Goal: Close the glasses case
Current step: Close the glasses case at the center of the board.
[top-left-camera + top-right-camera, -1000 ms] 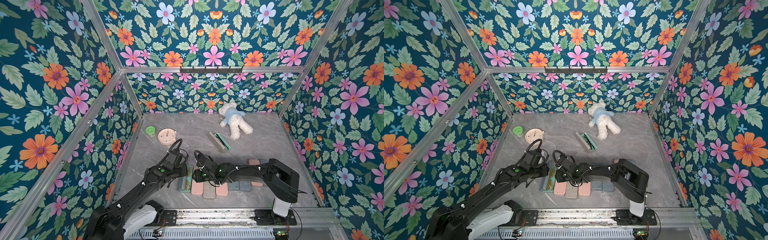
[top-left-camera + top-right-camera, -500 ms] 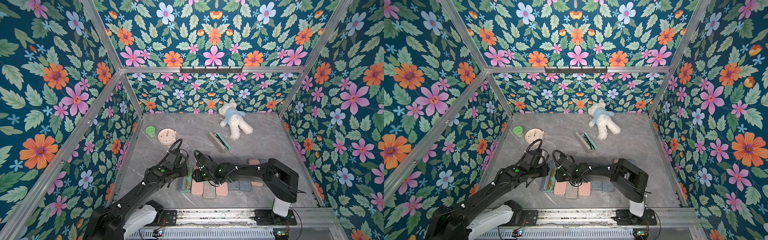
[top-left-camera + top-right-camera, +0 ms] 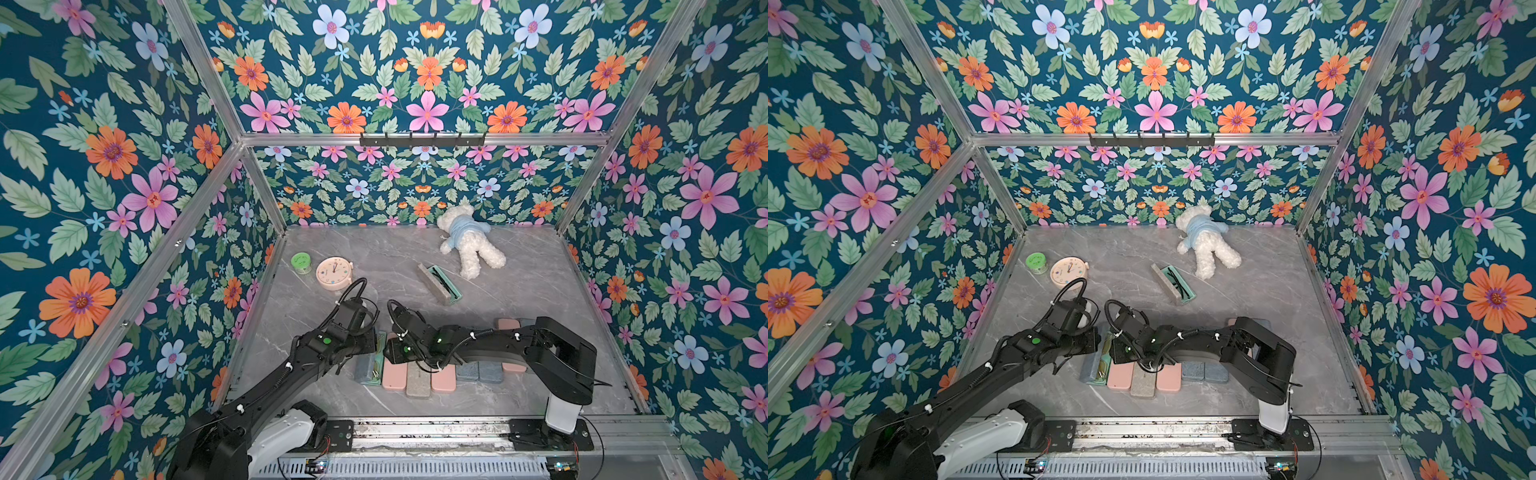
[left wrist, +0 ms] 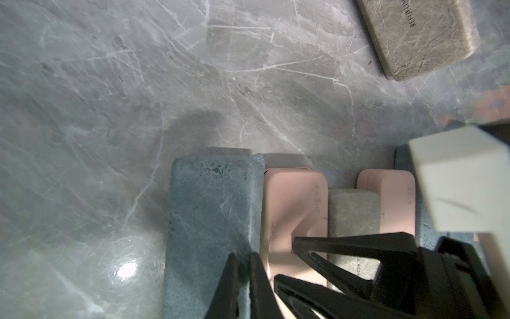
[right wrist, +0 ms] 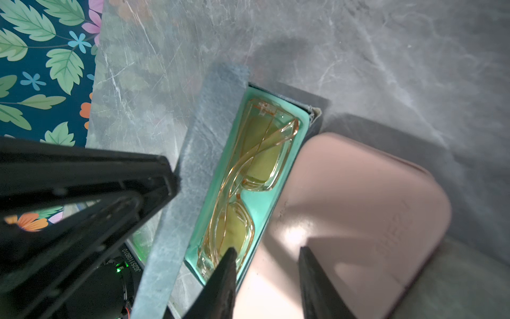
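Note:
The blue-grey glasses case [image 3: 369, 366] [image 3: 1096, 368] lies at the left end of a row of cases near the table's front. Its lid [image 5: 204, 143] stands raised over the mint tray, where yellow-lensed glasses [image 5: 256, 154] lie. My left gripper [image 4: 242, 258] is shut, its tips against the lid's outer face [image 4: 212, 210] near the free edge. My right gripper [image 5: 267, 252] is open: one fingertip hangs over the tray's near end, the other over the neighbouring pink case [image 5: 353, 210].
Closed pink [image 3: 394, 374], grey [image 3: 417, 381], pink [image 3: 443, 379] and blue [image 3: 478, 371] cases lie side by side. Another open case [image 3: 440, 284] with dark glasses sits mid-table. A teddy bear [image 3: 469, 243], a clock [image 3: 333, 273] and a green jar [image 3: 301, 262] stand farther back.

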### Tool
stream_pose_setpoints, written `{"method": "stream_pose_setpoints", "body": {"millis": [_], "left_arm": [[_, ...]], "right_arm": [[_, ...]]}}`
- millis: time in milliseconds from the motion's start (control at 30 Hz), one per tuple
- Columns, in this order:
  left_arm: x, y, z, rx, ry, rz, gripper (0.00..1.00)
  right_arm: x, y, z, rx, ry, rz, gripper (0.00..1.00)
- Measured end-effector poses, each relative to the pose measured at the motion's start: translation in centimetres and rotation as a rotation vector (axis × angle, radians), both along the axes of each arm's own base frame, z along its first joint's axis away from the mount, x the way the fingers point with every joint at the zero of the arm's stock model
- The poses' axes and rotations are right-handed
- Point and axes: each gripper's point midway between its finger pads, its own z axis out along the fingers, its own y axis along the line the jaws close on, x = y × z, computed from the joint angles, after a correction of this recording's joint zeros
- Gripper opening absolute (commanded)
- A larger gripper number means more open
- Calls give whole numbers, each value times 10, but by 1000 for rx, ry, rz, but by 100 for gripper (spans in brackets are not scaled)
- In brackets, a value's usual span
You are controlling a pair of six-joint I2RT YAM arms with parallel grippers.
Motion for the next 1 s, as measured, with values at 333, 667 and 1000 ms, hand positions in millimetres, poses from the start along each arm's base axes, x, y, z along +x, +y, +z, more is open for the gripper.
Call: {"method": "stream_pose_setpoints", "body": {"millis": [333, 667, 1000], "left_arm": [[-1, -3, -1, -1, 2, -13, 11], [-3, -9, -4, -7, 14, -37, 10], [-9, -14, -11, -11, 48, -62, 9]], "right_arm": [[0, 0, 0, 0, 0, 0, 40], [0, 0, 1, 0, 0, 0, 40], [-1, -2, 1, -9, 3, -2, 40]]}}
